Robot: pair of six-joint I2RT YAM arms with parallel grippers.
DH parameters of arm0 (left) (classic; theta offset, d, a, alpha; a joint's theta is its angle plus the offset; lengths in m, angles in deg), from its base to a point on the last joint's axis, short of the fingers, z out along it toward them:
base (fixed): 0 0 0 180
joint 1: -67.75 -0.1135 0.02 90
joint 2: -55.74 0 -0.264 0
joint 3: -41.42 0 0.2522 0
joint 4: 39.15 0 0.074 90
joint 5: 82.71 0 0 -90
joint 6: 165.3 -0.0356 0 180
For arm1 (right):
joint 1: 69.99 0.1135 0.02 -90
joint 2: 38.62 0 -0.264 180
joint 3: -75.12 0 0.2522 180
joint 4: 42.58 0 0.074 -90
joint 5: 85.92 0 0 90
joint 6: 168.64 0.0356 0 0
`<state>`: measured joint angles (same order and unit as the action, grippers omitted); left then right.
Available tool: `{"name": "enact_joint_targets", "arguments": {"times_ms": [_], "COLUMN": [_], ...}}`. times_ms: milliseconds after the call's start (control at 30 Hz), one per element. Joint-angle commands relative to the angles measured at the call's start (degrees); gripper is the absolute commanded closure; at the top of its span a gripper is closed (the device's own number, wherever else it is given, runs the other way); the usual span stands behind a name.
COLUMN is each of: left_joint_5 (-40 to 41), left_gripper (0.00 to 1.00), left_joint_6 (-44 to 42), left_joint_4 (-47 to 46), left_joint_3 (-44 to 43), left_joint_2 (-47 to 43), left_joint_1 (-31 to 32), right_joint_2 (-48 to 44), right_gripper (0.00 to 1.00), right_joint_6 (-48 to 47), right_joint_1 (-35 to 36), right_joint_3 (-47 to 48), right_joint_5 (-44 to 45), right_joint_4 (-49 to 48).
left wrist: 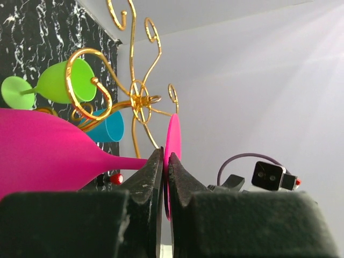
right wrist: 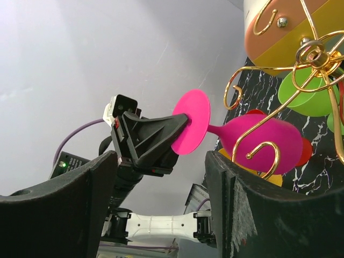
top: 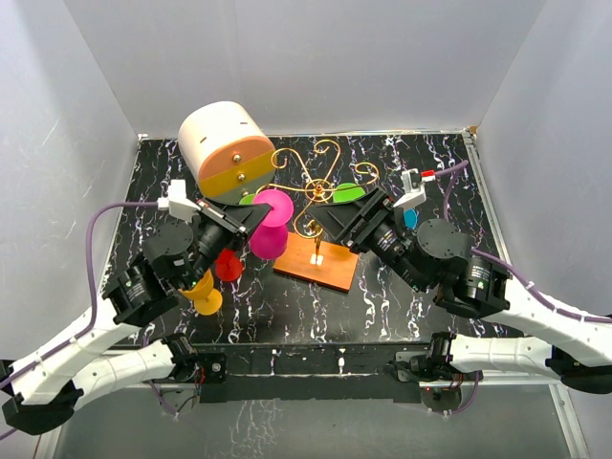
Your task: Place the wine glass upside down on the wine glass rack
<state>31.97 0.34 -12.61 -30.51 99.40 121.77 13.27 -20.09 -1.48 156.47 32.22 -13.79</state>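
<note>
Wine glass in pink, pinched by the left gripper beside the wine glass rack.
Top view: the glass lies tilted at frame centre, just left of the rack's orange base, foot above bowl, a cream-and-orange drum-shaped box at upper left and the right gripper facing it from the right. Left wrist view: both fingers are closed tight on the rim of the glass's foot, bowl at far left; a green glass and a blue glass show behind the gold curls. Right wrist view: its fingers stand apart with nothing between them; the pink bowl sits behind a gold curl at right, touching or not I cannot tell.
</note>
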Motion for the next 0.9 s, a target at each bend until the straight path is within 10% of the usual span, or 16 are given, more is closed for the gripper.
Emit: {"name": "enact_joint_targets", "arguments": {"times_ms": [0,867], "left_joint_5": [1.62,-5.35], "left_gripper": [1.00,1.00], "left_joint_6": [-3.14,1.87], "left_joint_4": [-8.81,-7.94], "left_joint_3": [-1.62,-5.90], "left_joint_2": [2.50,11.46], "left_joint_1": [-0.05,-12.91], "right_joint_2": [-0.88,-1.98], "right_gripper": [0.36,0.41], "right_joint_6": [-0.76,0.06], "right_joint_1": [0.22,0.24], "right_joint_3": [-0.50,0.69], "right_joint_5": [-0.07,0.42], "right_joint_4": [-3.15,-1.40]}}
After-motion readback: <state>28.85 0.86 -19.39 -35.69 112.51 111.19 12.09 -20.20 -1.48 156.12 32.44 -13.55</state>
